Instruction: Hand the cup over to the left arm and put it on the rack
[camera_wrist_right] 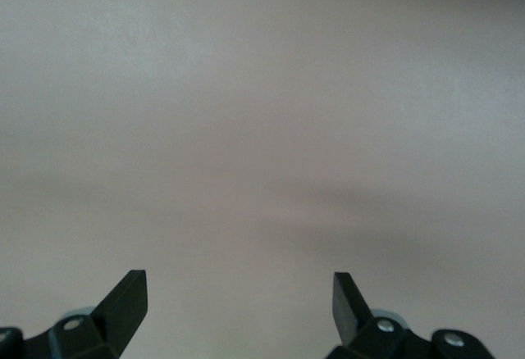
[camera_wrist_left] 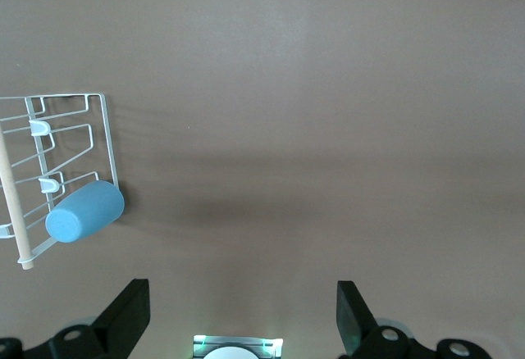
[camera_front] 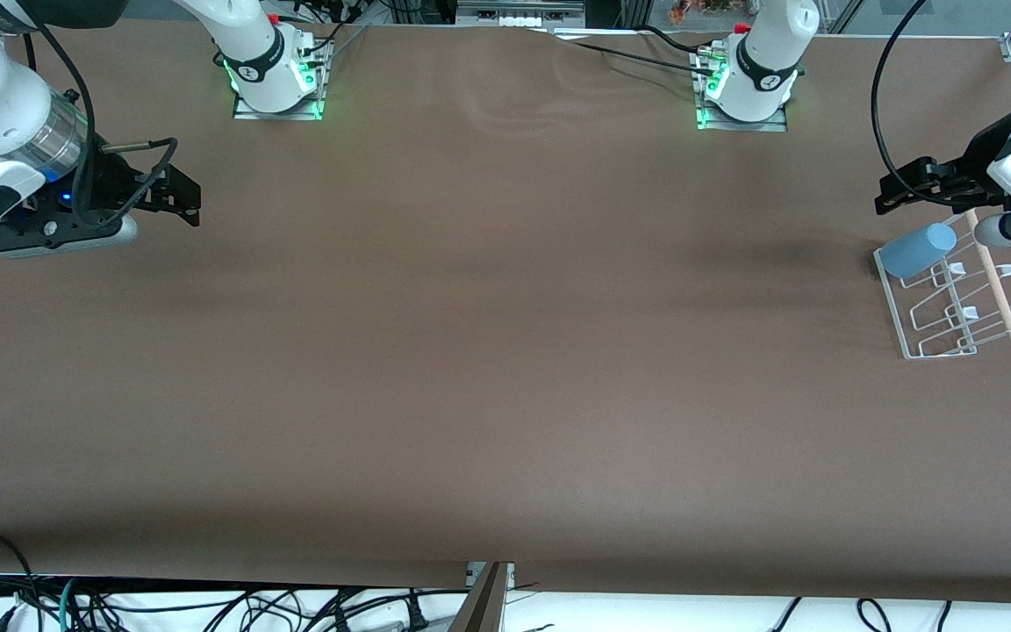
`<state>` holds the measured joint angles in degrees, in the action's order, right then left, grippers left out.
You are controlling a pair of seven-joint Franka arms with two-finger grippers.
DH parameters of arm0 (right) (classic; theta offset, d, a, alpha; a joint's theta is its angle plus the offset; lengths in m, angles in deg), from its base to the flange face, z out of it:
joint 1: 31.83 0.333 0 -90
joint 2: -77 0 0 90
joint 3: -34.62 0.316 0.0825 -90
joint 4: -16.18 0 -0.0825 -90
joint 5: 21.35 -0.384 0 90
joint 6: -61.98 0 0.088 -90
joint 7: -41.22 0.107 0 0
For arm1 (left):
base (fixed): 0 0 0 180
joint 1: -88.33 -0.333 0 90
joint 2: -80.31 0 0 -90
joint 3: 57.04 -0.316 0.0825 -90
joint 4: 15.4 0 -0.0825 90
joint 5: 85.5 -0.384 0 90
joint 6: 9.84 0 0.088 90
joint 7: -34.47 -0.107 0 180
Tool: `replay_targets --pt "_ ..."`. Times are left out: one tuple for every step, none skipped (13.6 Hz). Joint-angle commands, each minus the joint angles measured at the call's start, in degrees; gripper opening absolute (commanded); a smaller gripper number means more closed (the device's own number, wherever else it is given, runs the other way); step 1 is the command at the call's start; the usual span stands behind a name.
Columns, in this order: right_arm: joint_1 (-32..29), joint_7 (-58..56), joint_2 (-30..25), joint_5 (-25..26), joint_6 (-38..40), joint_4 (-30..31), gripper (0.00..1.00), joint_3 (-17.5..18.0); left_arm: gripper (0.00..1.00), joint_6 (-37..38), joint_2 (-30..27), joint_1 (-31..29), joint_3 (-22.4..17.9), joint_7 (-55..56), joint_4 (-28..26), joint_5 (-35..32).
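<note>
- Plain brown tabletop [camera_front: 488, 351], cables along its edges.
- Light-blue plastic tumbler [camera_front: 916, 251] lying tilted on white wire rack [camera_front: 953, 303], long axis slanting across the loops.
- Left gripper [camera_front: 896, 195] over the rack, fingers spread, empty.
- Right gripper [camera_front: 182, 197] well apart from the rack, waiting, spread, empty.

Even, fairly dim overhead light falls on the brown table [camera_front: 488, 351], with no hard glare on its matte cover. A soft dark shadow smear lies just beside the rack [camera_front: 953, 303] and a fainter one under the right gripper [camera_front: 185, 197]. Green lamps glow at both arm bases. The right wrist view looks washed out and hazy (the cloth almost featureless). The left wrist view is crisper, with the cup [camera_wrist_left: 84, 211] sharp-edged.
</note>
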<state>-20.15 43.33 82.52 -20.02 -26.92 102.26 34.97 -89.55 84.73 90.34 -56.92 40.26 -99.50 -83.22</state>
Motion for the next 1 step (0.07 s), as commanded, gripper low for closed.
replay_targets --pt "0.1 0.4 -0.1 -0.5 0.1 -0.6 1.00 -0.1 1.00 0.4 1.0 0.6 -0.4 0.1 1.8 1.4"
